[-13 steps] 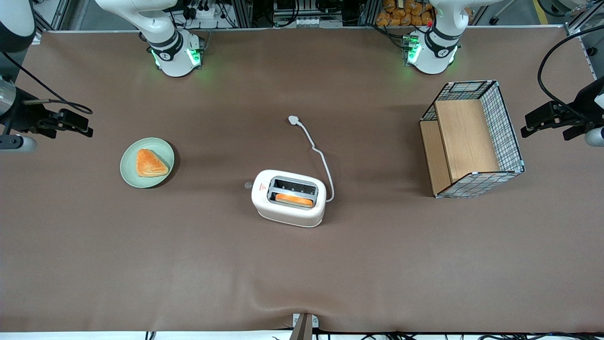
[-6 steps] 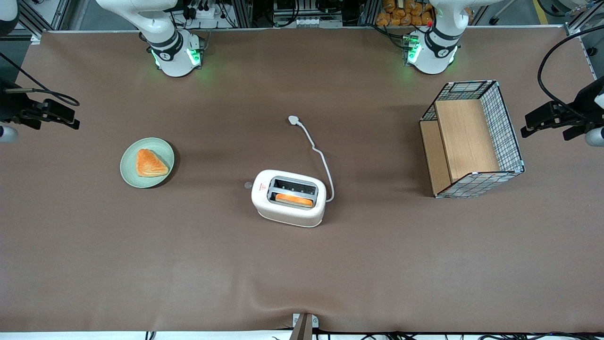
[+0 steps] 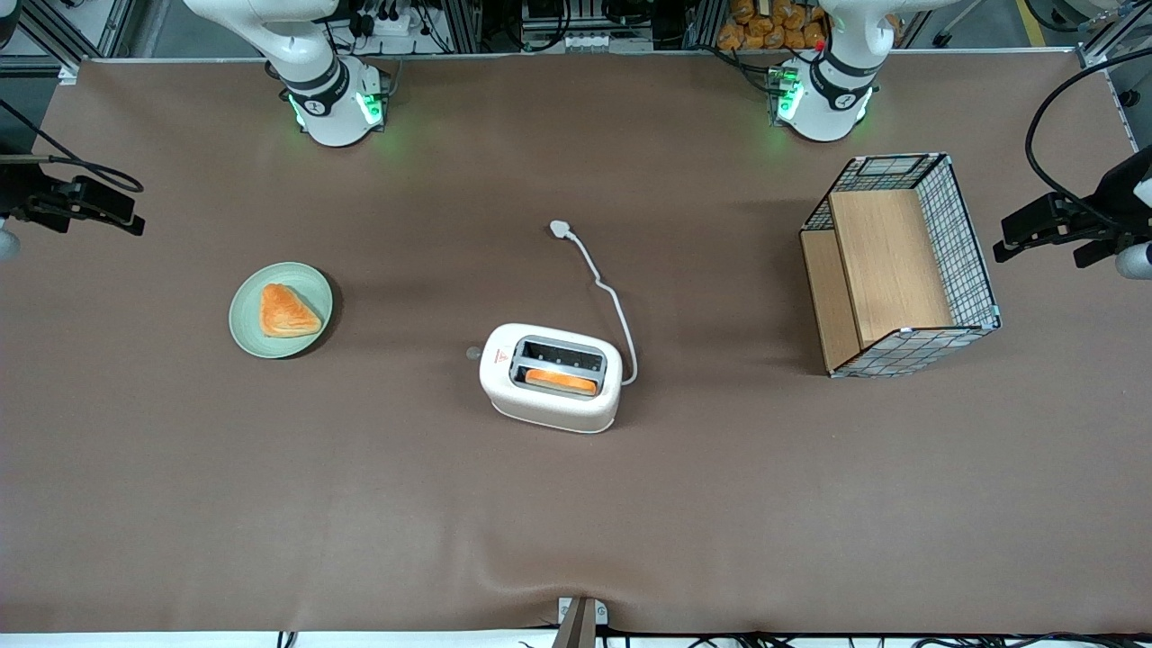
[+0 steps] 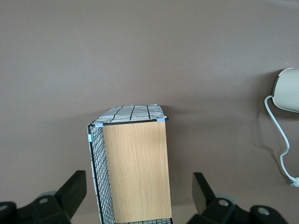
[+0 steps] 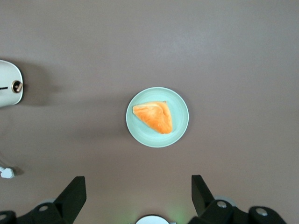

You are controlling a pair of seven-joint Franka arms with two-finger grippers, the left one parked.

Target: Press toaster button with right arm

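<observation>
Brown matte table covering (image 3: pixel 360 504), faintly rippled at the edge nearest the front camera. At the working arm's end, gripper (image 3: pixel 106 209) high over the cloth, fingers (image 5: pixel 74 196) spread wide, holding nothing. Next, pale green plate (image 3: pixel 241 335) with a triangular pastry (image 3: pixel 286 311). Mid-table, toaster (image 3: pixel 551 416), orange slice in one slot, button (image 3: pixel 472 354) on the end facing the plate, cord (image 3: pixel 605 290) trailing away. Toward the parked arm's end, wire basket (image 3: pixel 976 261) with wooden panels. Past the table, aluminium framing and cables.
</observation>
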